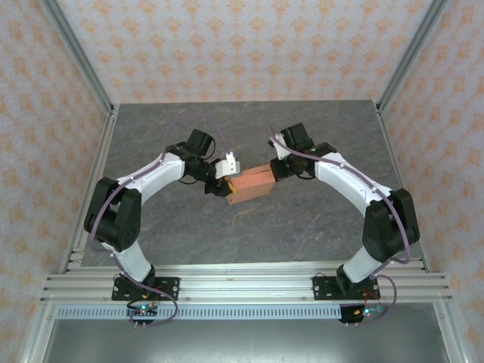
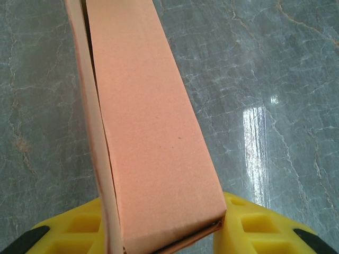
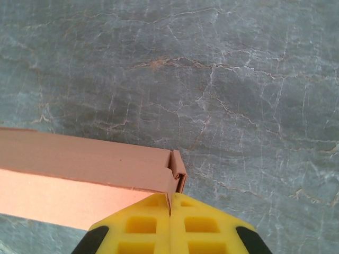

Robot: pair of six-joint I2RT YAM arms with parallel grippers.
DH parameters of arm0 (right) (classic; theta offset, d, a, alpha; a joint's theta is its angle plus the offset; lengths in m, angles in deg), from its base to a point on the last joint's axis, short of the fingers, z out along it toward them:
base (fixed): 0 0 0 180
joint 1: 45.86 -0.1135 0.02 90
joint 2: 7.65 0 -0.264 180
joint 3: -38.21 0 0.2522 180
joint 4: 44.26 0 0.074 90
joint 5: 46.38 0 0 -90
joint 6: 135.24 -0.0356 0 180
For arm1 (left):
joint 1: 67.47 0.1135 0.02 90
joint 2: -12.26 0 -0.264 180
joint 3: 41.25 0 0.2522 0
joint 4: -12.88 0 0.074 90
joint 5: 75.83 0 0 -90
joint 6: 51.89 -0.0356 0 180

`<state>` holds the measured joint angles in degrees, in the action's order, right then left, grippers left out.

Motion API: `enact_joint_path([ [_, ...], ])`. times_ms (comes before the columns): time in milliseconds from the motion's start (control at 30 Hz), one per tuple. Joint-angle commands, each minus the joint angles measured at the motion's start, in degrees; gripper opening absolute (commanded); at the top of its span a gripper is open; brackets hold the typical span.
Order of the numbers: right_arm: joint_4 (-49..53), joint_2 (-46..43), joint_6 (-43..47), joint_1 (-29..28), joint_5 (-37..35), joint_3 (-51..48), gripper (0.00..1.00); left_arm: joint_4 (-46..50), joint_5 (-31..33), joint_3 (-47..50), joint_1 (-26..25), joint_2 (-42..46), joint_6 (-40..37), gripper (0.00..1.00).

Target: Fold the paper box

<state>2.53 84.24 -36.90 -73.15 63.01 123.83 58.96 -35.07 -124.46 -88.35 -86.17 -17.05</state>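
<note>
Left gripper [image 2: 167,238], at the bottom of its wrist view, is clamped across one narrow end of the paper box [image 2: 148,121], with a yellow finger on either side. From there the box runs away toward the upper left of that frame. Along its left edge a side panel [image 2: 91,132] stands slightly off the body, the seam not tucked in.

At the other end the right gripper [image 3: 170,203] is pressed fully together. The thin end flap [image 3: 179,172] seems to run down between its fingers, so I take it to be pinching that flap.

From above, the box sits between the two grippers over the middle of the grey table [image 1: 302,227]; I cannot tell whether it rests on the surface. Its long axis runs left to right across the frame, the right end a little higher, with one end pointing at each gripper.

If the arms draw apart, the pinch on a single layer of card could tear or crease it. The left squeeze could dent the hollow body. The loose side panel may spring wider if either hold twists.
</note>
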Motion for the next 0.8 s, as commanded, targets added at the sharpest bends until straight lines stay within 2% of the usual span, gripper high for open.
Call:
enact_joint_path([
  [0,4.4,0.6,-9.8,-1.5,-4.4,2.4,0.02,-1.0,1.0,-0.5,0.4,-0.3,0.9,0.3],
  [300,3.0,-0.8,-13.9,-1.7,-5.5,0.3,0.01,-1.7,2.2,-0.2,0.4,-0.6,1.5,0.3],
  [767,6.6,-0.4,-6.9,-0.2,-7.9,1.4,0.02,-1.1,3.4,-0.2,0.4,-0.7,1.3,0.3],
])
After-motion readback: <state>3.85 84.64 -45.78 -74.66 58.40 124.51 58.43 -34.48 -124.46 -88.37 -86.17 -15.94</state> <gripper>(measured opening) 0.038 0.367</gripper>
